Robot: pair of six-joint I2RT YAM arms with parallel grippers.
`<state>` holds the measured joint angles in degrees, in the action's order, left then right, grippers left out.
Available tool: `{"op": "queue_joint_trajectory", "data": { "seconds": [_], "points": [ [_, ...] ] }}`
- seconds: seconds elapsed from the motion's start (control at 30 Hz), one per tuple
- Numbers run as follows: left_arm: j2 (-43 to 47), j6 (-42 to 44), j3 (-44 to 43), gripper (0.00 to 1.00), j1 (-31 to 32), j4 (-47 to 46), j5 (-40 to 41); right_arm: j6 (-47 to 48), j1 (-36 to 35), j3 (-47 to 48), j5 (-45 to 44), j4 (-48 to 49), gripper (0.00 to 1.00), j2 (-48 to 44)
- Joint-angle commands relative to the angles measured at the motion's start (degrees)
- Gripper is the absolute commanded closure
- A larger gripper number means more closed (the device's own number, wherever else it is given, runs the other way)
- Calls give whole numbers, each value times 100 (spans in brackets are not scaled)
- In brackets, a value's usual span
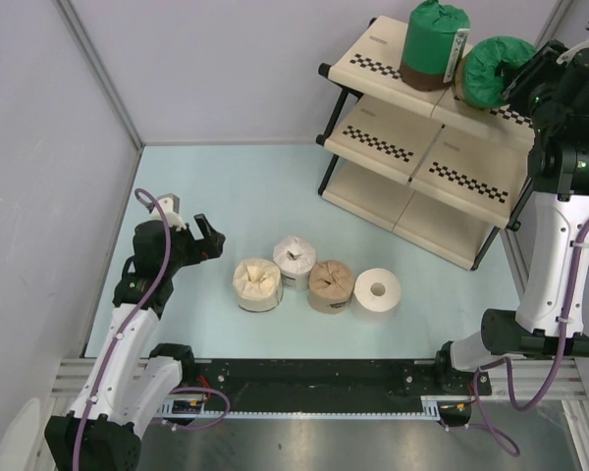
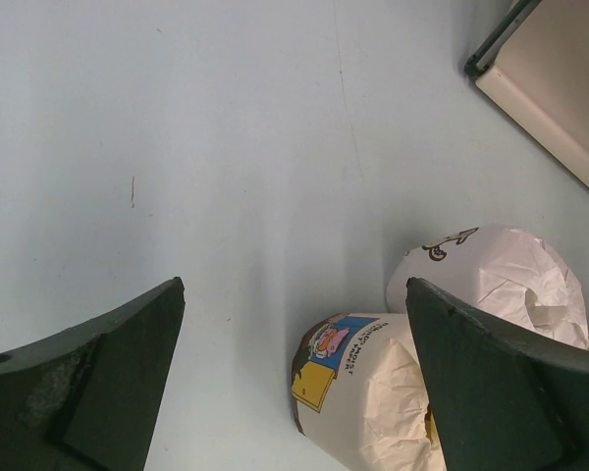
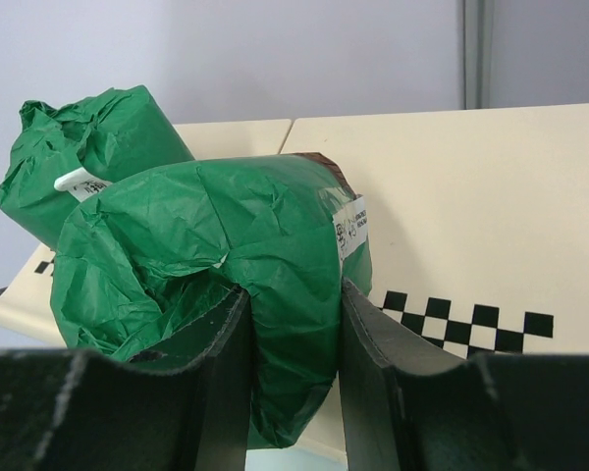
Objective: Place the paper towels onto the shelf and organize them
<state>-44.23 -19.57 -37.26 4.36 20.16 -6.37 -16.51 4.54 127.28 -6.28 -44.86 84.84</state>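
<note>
Jaws of the right gripper (image 3: 294, 294) clamp a green-wrapped roll (image 3: 226, 235), lying sideways over the top tier of the shelf (image 3: 452, 196) beside its upright twin (image 3: 88, 137). It looks light and squashy (crinkly wrapper, probably slippery), so hold mid-body. The left gripper (image 2: 294, 285) gapes beside a cream roll (image 2: 373, 402) on the table (image 2: 226, 147).

cream roll (image 2: 368, 397) cut by bottom edge, label (image 3: 350, 228) on green roll (image 3: 245, 231) unreadable

Your three-tier beige panel shelf (image 1: 393, 126) sits far right on the pale tabletop (image 1: 226, 196). On its top tier, an upright green-wrapped roll (image 1: 434, 44) stands left of a tipped green-wrapped roll (image 1: 491, 69). Nearer you, left to right: cream-wrapped roll (image 1: 257, 284), white-wrapped roll (image 1: 294, 261) slightly behind, tan-wrapped roll (image 1: 330, 286), bare white roll (image 1: 378, 290).
</note>
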Motion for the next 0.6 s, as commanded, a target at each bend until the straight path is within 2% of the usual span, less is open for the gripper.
{"op": "queue_joint_trajectory", "data": {
  "seconds": [0.0, 0.07, 0.1, 0.2, 0.33, 0.57],
  "points": [
    [2, -73, -36, 0, -58, -162, -75, -168, 65, 60, 312, 434, 64, -2],
    [-16, -73, -36, 0, -49, -162, -75, -177, 91, 51, 321, 443, 57, -2],
    [-16, -73, -36, 0, -49, -162, -75, -168, 100, 34, 347, 443, 49, 6],
    [-25, -73, -36, 0, -49, -171, -92, -212, 153, 33, 374, 469, 36, 15],
    [-33, -73, -36, 0, -49, -162, -110, -300, 223, 7, 479, 522, 30, 50],
    [-24, -73, -36, 0, -49, -162, -119, -634, 478, -72, 953, 899, 28, 173]
  ]
}}
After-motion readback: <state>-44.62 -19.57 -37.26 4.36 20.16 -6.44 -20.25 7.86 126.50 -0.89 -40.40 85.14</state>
